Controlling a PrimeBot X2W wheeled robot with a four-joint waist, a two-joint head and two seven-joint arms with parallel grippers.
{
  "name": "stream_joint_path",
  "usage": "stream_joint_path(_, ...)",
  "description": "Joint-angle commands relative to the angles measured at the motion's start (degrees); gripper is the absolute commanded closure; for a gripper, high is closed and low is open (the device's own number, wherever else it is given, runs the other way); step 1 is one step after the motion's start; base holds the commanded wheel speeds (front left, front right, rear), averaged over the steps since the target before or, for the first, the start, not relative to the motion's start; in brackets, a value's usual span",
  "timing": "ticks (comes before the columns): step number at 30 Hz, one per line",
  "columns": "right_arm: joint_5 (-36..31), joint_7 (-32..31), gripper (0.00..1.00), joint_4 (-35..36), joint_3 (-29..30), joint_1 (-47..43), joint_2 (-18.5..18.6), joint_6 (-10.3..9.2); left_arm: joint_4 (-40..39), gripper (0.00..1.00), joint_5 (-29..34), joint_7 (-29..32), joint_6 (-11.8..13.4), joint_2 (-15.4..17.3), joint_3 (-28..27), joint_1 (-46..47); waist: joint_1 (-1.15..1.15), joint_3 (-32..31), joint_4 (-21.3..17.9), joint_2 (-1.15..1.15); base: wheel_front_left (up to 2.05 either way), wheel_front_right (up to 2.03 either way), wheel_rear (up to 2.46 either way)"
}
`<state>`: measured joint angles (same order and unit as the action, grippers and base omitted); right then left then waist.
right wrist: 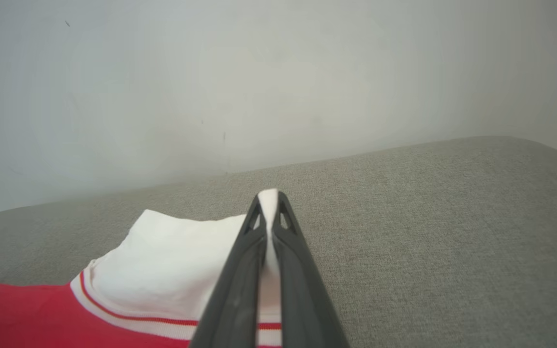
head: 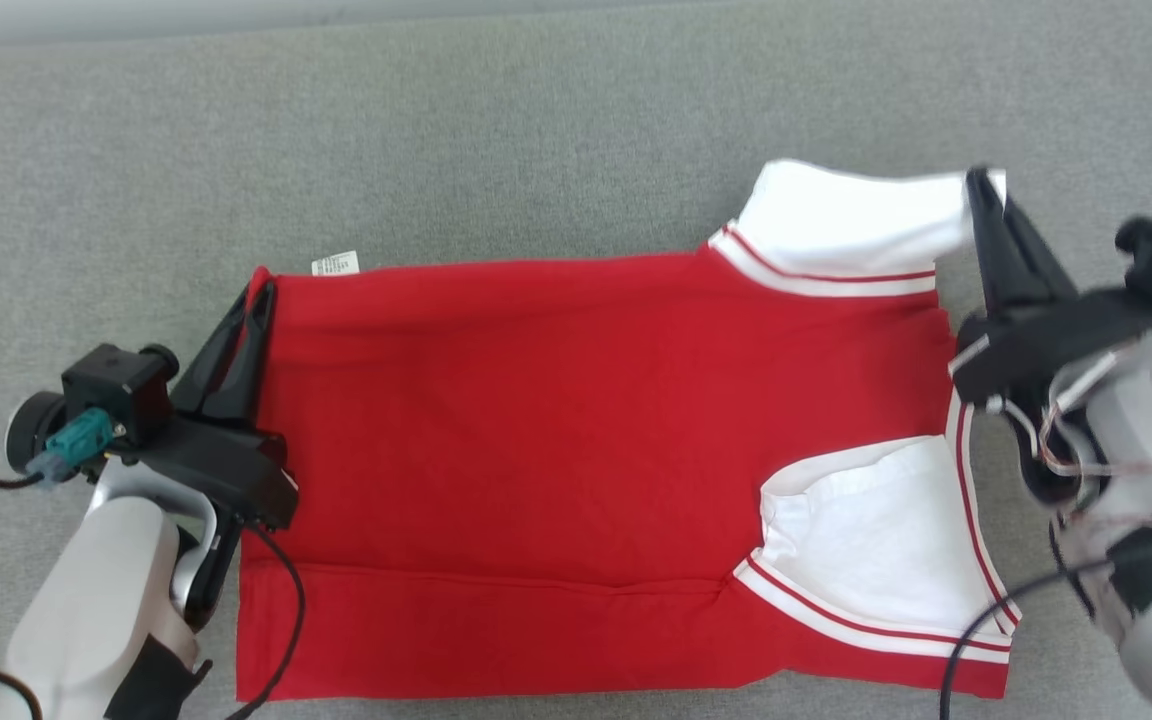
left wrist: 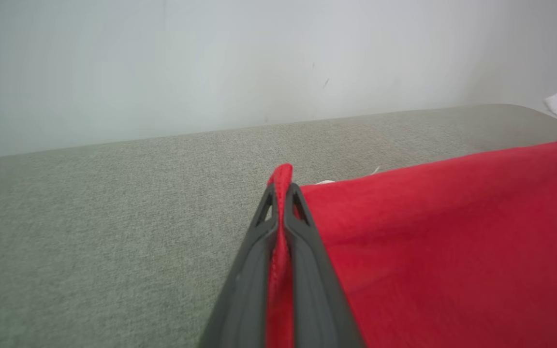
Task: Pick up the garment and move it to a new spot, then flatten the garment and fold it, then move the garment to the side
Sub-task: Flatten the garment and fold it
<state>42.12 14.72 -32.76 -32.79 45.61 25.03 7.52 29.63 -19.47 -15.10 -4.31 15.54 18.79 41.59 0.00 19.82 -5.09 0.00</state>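
Now the red garment (head: 556,430) lies spread on the grey padded surface (head: 536,130), well clear of its far edge. The left gripper (head: 258,295) has its jaws clamped on the hem corner, near a white label (head: 335,264). The right gripper (head: 981,190) has its jaws clamped on the far white sleeve (head: 836,215).

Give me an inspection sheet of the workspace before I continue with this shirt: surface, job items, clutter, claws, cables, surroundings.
Surface: grey fabric surface, flat under the work.
Job's things: red garment spread out, sleeves toward the robot's right; white label pokes out at its far-left corner.
Clutter: nothing seen.
Claws: left claw shut on the garment's far-left corner; right claw shut on the far white sleeve, lifting its end.
Cables: black cable from the left arm loops over the garment's near-left edge; second black cable crosses its near-right corner.
Surroundings: pale wall behind the surface.
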Motion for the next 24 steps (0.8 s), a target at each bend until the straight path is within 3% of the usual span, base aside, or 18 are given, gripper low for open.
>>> stream_joint_path(1, 1.8, 0.3, 1.0, 2.3, -0.3, -2.7, 0.6, -0.07, -0.8, 1.0, -0.5, -0.1, 0.4, 0.3, -0.4, -1.5, 0.0, -1.0, -0.1, 0.0, 0.0, 0.0, 0.0)
stream_joint_path(13, 5.7, 0.0, 1.0, 14.8, 1.7, -17.2, 5.4, -0.07, -8.4, 1.0, 0.1, -0.1, 1.8, -1.7, -0.8, -9.8, 0.0, -3.6, 1.2, 0.0, 0.0, 0.0, 0.0)
stream_joint_path(24, 8.2, -1.5, 1.0, 23.4, 4.5, -27.5, 6.6, -0.07, -12.3, 1.0, 1.5, -0.1, 1.6, -4.1, -2.0, -16.0, 0.0, -5.5, 2.0, 0.0, 0.0, 0.0, 0.0)
